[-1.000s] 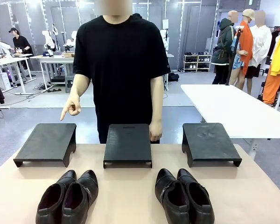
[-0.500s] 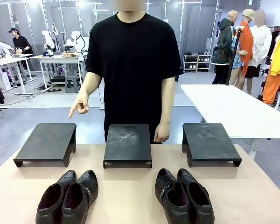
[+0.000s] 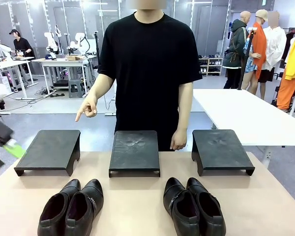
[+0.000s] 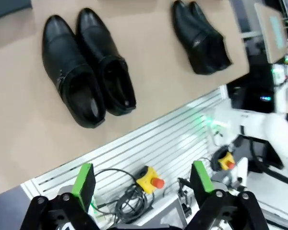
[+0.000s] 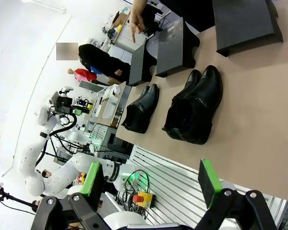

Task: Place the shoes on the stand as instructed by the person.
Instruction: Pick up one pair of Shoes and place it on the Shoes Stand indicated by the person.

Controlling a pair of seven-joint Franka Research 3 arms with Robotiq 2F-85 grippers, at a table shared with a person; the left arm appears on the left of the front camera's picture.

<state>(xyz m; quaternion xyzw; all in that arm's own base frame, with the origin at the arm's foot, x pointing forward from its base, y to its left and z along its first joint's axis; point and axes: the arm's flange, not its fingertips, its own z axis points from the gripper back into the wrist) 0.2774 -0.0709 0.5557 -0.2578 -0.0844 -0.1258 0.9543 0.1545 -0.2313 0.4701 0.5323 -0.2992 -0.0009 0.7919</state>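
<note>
Left gripper (image 4: 143, 178) hangs released, green pads spread wide with nothing between them. It sits just off the near edge of the table (image 4: 158, 88), over a white slatted panel (image 4: 175, 143). Right ahead of its fingertips, on the tabletop, lies the left pair of shoes (image 4: 89, 72), the two side by side and touching, toes pointing away from the gripper. The right pair of shoes (image 4: 201, 36) lies farther off, ahead and out to one side. From the front this gripper is a blur at the table's left edge, just beside the left stand (image 3: 49, 150).

Right gripper (image 5: 152, 182) is released too, its pads wide apart and empty, and it also sits short of the table edge. The right pair is the nearest thing ahead of it, and the left pair lies beyond that. Past the shoes runs the row of stands: the right stand (image 5: 245, 21) closest, then the middle stand (image 5: 175, 45), with the left stand farthest away.

The person (image 3: 150, 73) stands across the table behind the middle stand. Their pointing hand (image 3: 87, 109) aims its index finger down above the left stand's far edge, well apart from both grippers. Their other hand (image 3: 178, 140) hangs loose between the middle and right stands. Both pairs lie on the tabletop — on the grippers' side of the stands.
</note>
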